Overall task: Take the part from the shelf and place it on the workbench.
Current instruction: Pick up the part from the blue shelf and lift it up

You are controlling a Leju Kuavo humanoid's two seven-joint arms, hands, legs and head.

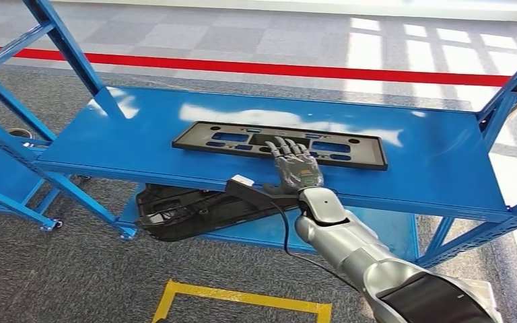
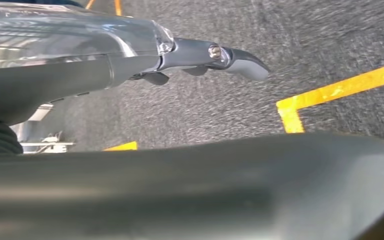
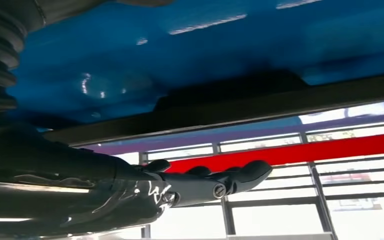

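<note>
A flat black rectangular part (image 1: 279,144) with several cut-outs lies on the blue shelf's upper board (image 1: 141,145). My right hand (image 1: 296,167) reaches over the board's front edge, fingers stretched out and spread, their tips above the part's near edge. In the right wrist view the fingers (image 3: 215,184) are straight and hold nothing, with a gap between them and the part's dark edge (image 3: 230,107); I cannot tell if they touch it. My left hand (image 2: 215,56) hangs over the floor with straight fingers and nothing in it.
Another black moulded part (image 1: 188,212) lies on the lower board. Blue uprights and slanted braces (image 1: 67,50) flank the shelf on both sides. Yellow tape (image 1: 242,299) marks the grey carpet in front, and a red line (image 1: 276,67) runs behind the shelf.
</note>
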